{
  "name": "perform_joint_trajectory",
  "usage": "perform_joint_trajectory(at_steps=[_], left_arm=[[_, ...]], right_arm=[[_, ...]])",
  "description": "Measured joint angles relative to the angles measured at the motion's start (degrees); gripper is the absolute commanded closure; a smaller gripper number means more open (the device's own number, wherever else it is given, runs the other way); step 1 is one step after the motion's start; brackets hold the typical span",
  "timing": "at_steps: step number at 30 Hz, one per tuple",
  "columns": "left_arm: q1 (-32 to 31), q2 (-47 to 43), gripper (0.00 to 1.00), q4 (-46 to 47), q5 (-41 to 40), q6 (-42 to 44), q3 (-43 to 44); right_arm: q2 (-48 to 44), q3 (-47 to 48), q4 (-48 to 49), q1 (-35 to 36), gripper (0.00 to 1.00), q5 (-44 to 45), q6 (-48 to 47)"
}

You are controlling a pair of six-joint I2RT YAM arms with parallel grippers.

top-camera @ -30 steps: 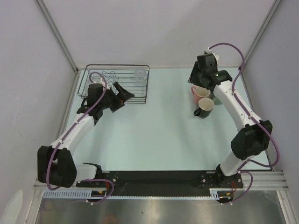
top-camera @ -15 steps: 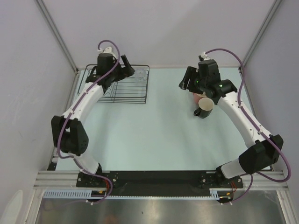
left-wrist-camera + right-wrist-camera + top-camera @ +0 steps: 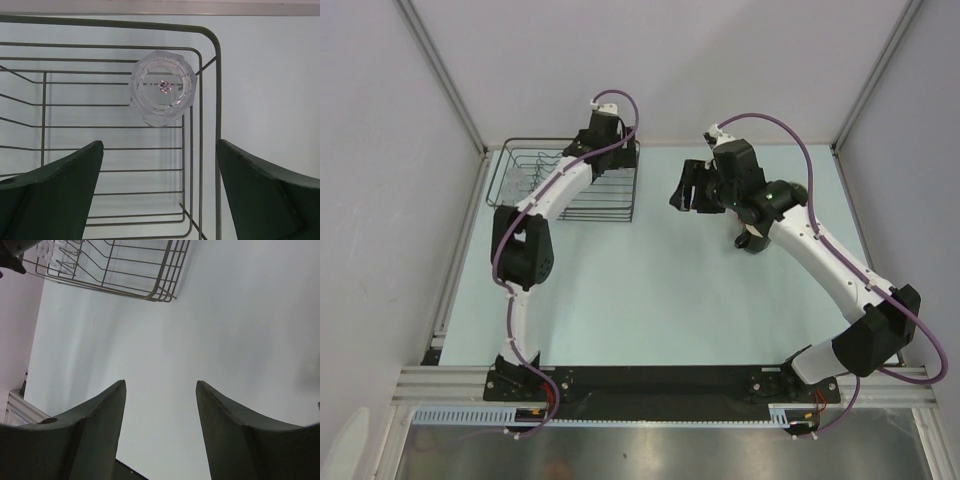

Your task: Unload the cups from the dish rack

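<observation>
Directly over the far right corner of the dish rack, the left end effector hangs with its two dark fingers spread wide and nothing between them. Under it the clear glass tumbler stands upright, mouth up, in that corner of the rack, close to the rim wires on two sides. In the wrist view it lines up with the gap but lies beyond the fingertips, and neither finger touches it. The rack sits at the far left of the pale tabletop. To its right, the right end effector is only partly open and empty, above bare tabletop and facing the rack, whose corner shows at the top left of its wrist view. A black mug stands on the tabletop well apart from the rack, mostly hidden under the right arm.
</observation>
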Motion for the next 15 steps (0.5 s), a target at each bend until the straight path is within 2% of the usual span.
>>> perform_joint_trajectory(at_steps=[6, 15], left_arm=[[-0.2, 4.4, 0.0, -0.1, -2.3, 1.3, 4.0], [-0.3, 9.1, 0.0, 3.1, -2.8, 2.4, 4.9]], right_arm=[[-0.9, -3.9, 2.0, 0.1, 0.36, -1.5, 0.1], [-4.1, -9.9, 4.2, 0.4, 0.37, -3.2, 1.1]])
